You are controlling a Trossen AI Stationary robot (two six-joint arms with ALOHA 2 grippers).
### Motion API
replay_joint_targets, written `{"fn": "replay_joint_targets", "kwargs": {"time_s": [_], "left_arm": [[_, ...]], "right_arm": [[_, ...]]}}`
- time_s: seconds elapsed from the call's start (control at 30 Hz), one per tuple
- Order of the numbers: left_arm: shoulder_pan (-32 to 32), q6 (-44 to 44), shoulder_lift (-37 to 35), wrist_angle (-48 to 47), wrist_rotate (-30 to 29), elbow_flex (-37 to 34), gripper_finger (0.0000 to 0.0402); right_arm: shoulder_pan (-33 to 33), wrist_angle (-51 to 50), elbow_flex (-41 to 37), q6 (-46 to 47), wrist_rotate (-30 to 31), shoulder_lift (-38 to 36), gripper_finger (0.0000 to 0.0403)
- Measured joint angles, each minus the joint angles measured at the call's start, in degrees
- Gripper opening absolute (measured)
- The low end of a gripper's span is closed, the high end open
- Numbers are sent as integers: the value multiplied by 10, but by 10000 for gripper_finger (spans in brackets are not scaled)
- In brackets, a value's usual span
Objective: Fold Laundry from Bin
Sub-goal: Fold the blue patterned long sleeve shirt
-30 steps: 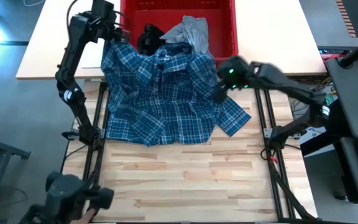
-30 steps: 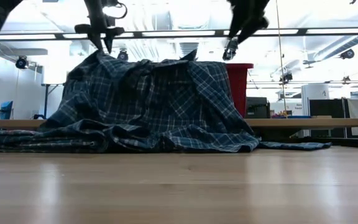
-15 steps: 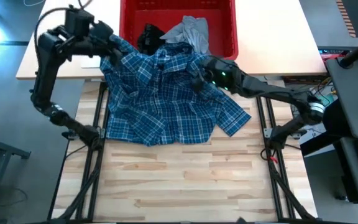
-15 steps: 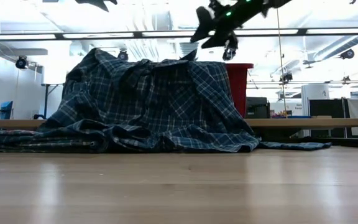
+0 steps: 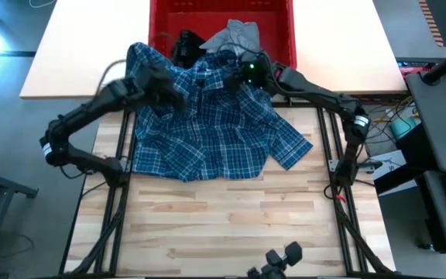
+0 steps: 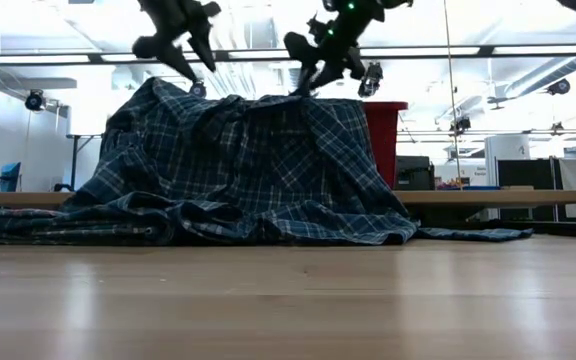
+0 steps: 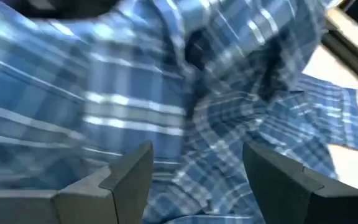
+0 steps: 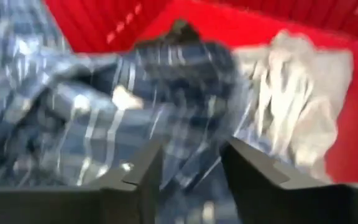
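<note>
- Wooden slats make up the table, which fills the lower middle of the high view, with a paler board across the top.
- Blue-and-white plaid shirt lies spread in the centre, its collar end draped up over the front rim of the bin; in the low view it forms a tall mound.
- Red bin sits at top centre.
- Grey T-shirt and a small black garment lie inside the bin, just behind the shirt.
- Left gripper hangs above the shirt's upper left part, fingers spread, nothing between them.
- Right gripper hovers over the collar by the bin's rim, fingers closing on the fabric between them.
</note>
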Motion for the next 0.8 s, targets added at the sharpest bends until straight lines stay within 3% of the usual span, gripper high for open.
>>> {"fn": "replay_joint_targets", "kwargs": {"time_s": [0.2, 0.37, 0.6, 0.7, 0.8], "left_arm": [[-29, -62, -42, 156, -44, -151, 230], [-56, -54, -54, 238, -91, -219, 230], [-139, 22, -36, 272, -353, -275, 230], [-149, 17, -26, 302, -394, -306, 230], [-143, -44, -16, 303, -454, -325, 225]], "right_arm": [[-16, -54, 71, -27, -1, 30, 21], [-17, -74, 84, -41, -11, 30, 9], [-17, -94, 84, -59, -14, 23, 9], [-17, -95, 84, -60, -14, 23, 9], [-17, -93, 83, -60, -14, 21, 9]]}}
